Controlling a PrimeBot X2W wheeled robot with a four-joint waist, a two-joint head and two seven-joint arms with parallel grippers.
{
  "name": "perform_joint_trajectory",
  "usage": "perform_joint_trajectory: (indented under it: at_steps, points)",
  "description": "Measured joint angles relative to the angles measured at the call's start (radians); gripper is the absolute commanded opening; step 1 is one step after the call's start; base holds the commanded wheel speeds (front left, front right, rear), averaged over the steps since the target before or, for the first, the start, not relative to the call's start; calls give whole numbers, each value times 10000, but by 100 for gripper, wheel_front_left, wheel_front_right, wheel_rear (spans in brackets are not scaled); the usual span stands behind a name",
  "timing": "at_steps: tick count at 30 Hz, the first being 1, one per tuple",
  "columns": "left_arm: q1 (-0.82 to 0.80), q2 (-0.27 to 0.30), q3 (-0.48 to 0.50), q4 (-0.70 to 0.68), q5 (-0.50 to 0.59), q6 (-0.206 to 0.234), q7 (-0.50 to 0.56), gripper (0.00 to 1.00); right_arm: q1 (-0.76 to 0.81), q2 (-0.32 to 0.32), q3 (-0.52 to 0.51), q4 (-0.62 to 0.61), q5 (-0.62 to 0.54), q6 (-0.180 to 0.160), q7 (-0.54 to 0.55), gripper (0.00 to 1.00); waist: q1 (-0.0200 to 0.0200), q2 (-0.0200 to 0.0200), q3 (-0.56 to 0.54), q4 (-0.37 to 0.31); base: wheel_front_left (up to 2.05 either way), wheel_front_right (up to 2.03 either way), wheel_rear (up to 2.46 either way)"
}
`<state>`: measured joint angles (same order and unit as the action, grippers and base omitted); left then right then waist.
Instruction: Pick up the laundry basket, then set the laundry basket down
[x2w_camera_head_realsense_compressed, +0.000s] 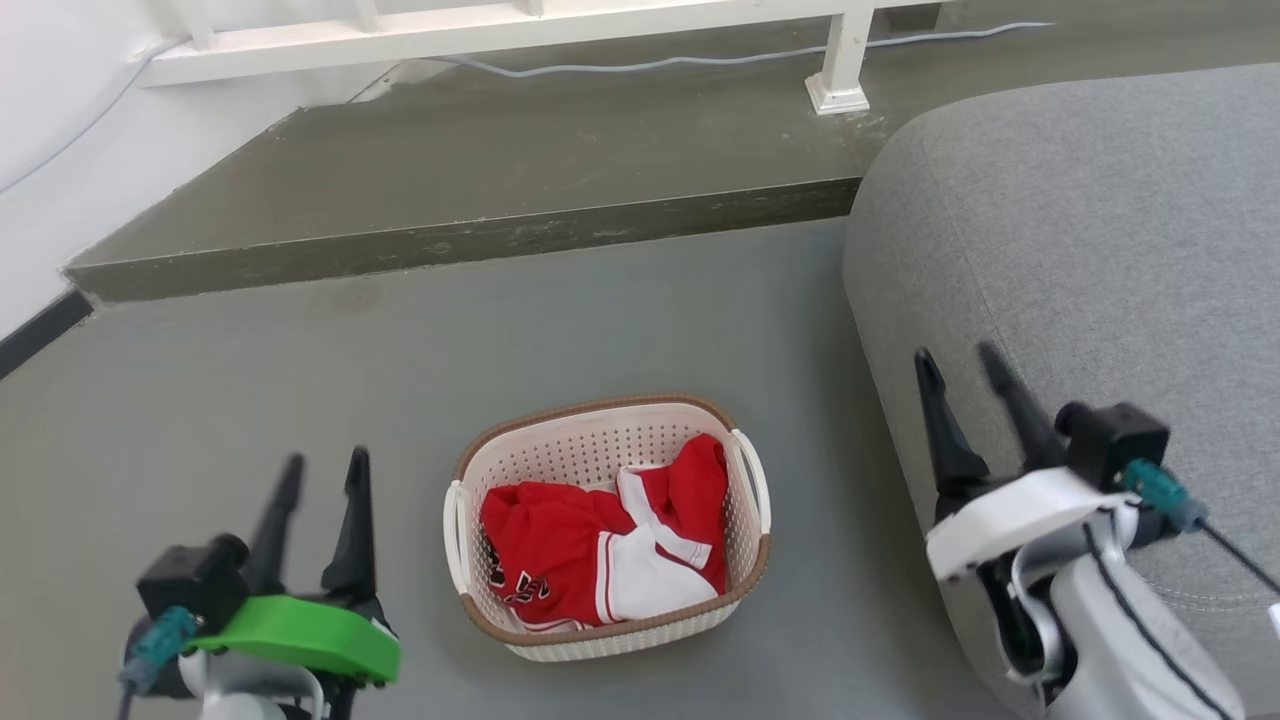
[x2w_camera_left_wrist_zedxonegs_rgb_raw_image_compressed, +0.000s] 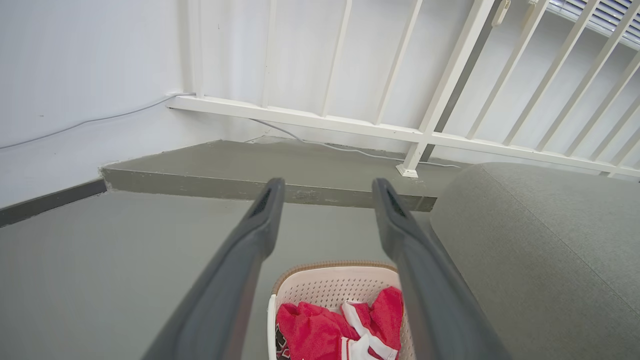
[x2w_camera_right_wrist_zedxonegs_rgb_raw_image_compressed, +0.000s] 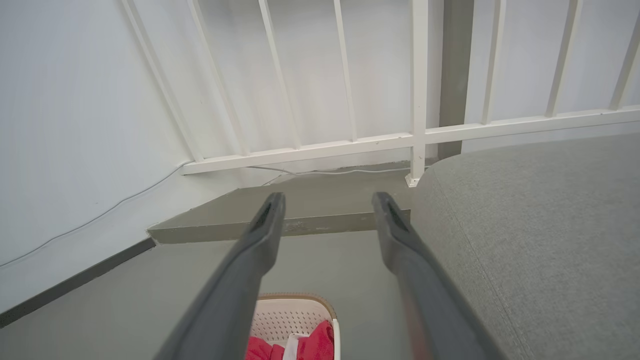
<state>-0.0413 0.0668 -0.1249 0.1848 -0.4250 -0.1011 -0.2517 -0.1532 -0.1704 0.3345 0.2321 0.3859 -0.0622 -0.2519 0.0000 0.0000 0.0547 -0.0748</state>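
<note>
The laundry basket (x2w_camera_head_realsense_compressed: 560, 455) stands on the grey floor in the lower middle of the head view, cream-white with a brown rim, white side handles and red-and-white clothes inside. Its far end also shows low in the left wrist view (x2w_camera_left_wrist_zedxonegs_rgb_raw_image_compressed: 320, 285) and in the right wrist view (x2w_camera_right_wrist_zedxonegs_rgb_raw_image_compressed: 290, 315). My left gripper (x2w_camera_head_realsense_compressed: 325, 470) hangs open to the basket's left, apart from it. My right gripper (x2w_camera_head_realsense_compressed: 960, 362) is open to the basket's right, in front of the sofa, holding nothing.
A grey sofa (x2w_camera_head_realsense_compressed: 1090, 250) fills the right side, close to the basket. A raised concrete step (x2w_camera_head_realsense_compressed: 480, 240) runs across behind, with a white railing (x2w_camera_head_realsense_compressed: 500, 30) and a cable on it. A white wall stands at the left.
</note>
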Motion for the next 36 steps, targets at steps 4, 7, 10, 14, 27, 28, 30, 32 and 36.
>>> perform_joint_trajectory:
  at_steps: [4, 7, 10, 14, 27, 28, 30, 32, 36]
  points:
    - [132, -148, -94, 460, -2, 2, 15, 0, 347, 180, 84, 410, 0, 0, 6, 0, 0, 0, 1, 0, 0, 0, 0]
    - [273, -222, -121, 700, -13, 2, 46, 0, 670, 261, 123, 644, 13, 2, 17, 0, 0, 0, 1, 0, 0, 0, 0]
    - [274, -222, -98, 706, -182, 2, 81, 0, 710, 295, 69, 640, 192, 8, 27, 0, 0, 0, -5, 7, 0, 0, 0]
    - [273, -222, -33, 727, -681, 2, 234, 0, 713, 336, -90, 600, 667, 94, 111, 0, 0, 0, -34, 46, 0, 0, 0]
    - [269, -224, 217, 765, -2056, 2, 658, 0, 719, 441, -546, 535, 2190, 270, 497, 0, 0, 0, -94, 137, 0, 0, 0]
    - [269, -224, 230, 767, -2150, 2, 662, 0, 721, 445, -594, 535, 2291, 282, 516, 0, 0, 0, -99, 144, 0, 0, 0]
    - [267, -224, 261, 769, -2393, 2, 748, 0, 722, 447, -685, 525, 2472, 347, 577, 0, 0, 0, -108, 158, 0, 0, 0]
    - [267, -224, 291, 775, -2569, 2, 769, 0, 724, 466, -756, 516, 2702, 357, 635, 0, 0, 0, -116, 171, 0, 0, 0]
    - [263, -226, 362, 792, -2980, 2, 940, 0, 726, 502, -924, 502, 3122, 439, 780, 0, 0, 0, -134, 198, 0, 0, 0]
